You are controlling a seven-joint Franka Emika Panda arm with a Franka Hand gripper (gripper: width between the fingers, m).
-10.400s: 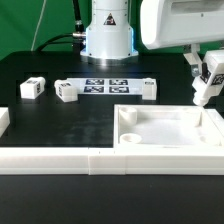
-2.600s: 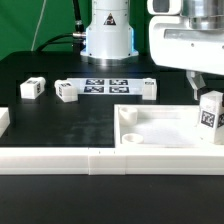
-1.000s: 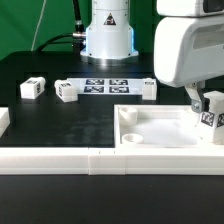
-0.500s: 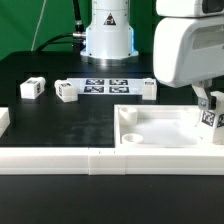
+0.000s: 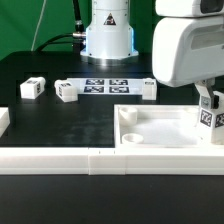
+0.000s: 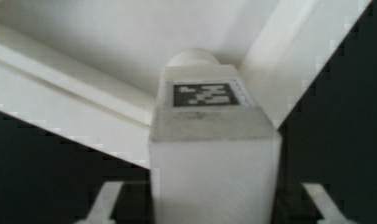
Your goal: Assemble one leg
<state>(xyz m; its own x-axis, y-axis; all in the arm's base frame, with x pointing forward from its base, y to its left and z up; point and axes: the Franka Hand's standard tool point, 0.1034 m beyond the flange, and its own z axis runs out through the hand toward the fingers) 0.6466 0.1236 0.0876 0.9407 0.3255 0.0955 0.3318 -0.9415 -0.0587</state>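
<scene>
Sitting clamped inside gripper (image 6: 211, 206): leg (image 6: 210, 130)

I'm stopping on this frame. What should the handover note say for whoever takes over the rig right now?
Gripper: jaws shut on the small white block-like leg with a black-and-white tag, held upright.
Where: the leg is at the large white square tray part, at its corner on the exterior view's right.
Three other white tagged legs lie on the black table by the marker board.
Done: one leg picked up and brought to the tray.
Left: seat it in the corner. Neither view shows whether it has entered a hole.
</scene>
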